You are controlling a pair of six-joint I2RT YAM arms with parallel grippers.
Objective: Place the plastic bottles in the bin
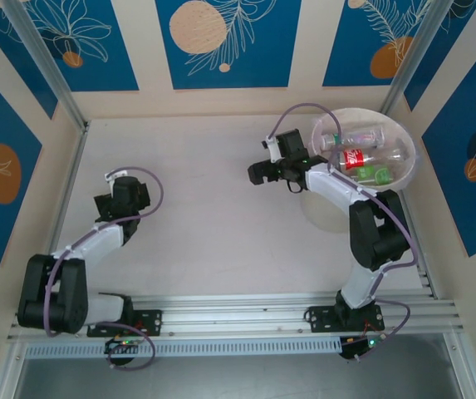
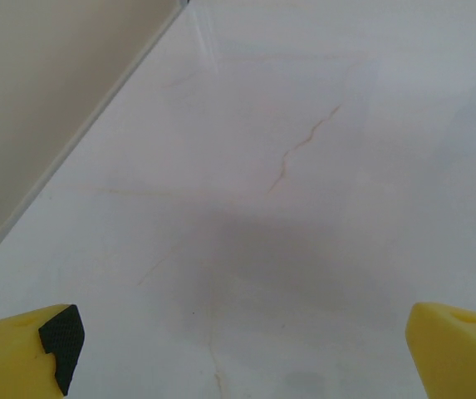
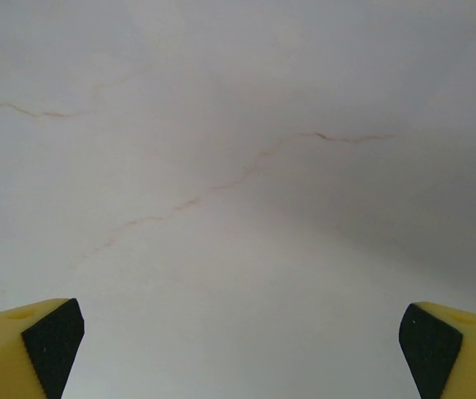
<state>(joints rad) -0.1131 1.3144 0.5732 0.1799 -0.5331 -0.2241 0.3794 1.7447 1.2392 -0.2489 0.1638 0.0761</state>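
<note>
risk: the right arm's links pass just beside the near-left rim of the bin (image 1: 362, 110), so a careless swing toward the base could strike the rim and shove or tip it, spilling the contents. the plastic bottles (image 1: 362, 158) in view all lie inside the bin, at the far right of the surface (image 1: 204, 216). the right gripper (image 3: 239, 328) is spread and empty, just left of the bin and pointing away from it. the left gripper (image 2: 242, 331), also spread and empty, hangs well apart at the left.
</note>
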